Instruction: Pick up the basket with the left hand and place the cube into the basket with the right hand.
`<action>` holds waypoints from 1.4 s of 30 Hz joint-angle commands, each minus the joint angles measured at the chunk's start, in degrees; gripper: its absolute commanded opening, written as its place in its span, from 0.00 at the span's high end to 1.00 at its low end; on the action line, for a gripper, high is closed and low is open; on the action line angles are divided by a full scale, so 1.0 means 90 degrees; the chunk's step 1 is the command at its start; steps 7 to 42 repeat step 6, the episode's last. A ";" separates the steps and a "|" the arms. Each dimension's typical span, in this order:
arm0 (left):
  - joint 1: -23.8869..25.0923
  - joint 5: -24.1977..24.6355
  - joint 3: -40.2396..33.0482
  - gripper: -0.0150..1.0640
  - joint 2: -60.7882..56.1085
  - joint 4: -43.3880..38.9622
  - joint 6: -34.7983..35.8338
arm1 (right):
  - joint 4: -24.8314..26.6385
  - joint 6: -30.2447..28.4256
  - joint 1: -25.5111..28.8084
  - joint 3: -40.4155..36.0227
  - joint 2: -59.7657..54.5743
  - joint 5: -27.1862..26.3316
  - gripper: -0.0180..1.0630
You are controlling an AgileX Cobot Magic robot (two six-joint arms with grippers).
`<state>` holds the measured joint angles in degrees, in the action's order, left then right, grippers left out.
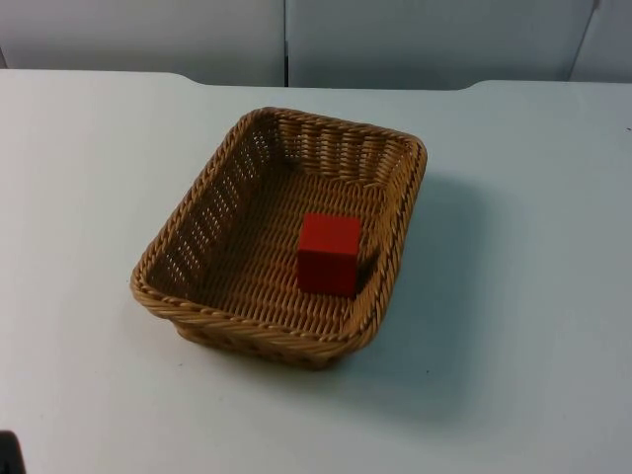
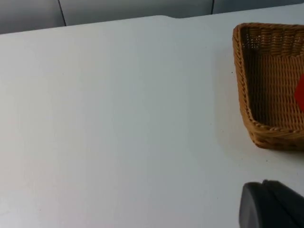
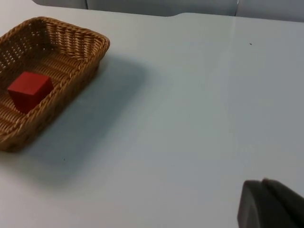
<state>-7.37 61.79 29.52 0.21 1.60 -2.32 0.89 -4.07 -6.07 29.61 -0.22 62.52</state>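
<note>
While top view shows whole basket (image 1: 281, 237) on counter (image 1: 523, 296), wrist views add one fingertip each; one cube (image 1: 329, 254) inside; tool states unclear.

The basket (image 1: 279, 237) sits on the table (image 1: 513, 296) near the middle of the top view, with the cube (image 1: 329, 254) inside it, toward its right wall. Behind the table, along the upper edge of the frame, runs the partition wall (image 1: 395, 39).
</note>
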 commanded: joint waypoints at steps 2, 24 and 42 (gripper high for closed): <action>-0.0028 -0.0004 -0.0022 0.99 -0.0024 0.0009 -0.0007 | -0.0224 0.0322 0.0027 -0.0054 0.0025 -0.0077 0.99; -0.0028 -0.0004 -0.0022 0.99 -0.0024 0.0009 -0.0007 | -0.0439 0.0637 0.0027 -0.0054 0.0025 -0.0077 0.99; -0.0028 -0.0004 -0.0022 0.99 -0.0024 0.0009 -0.0007 | -0.0439 0.0637 0.0027 -0.0054 0.0025 -0.0077 0.99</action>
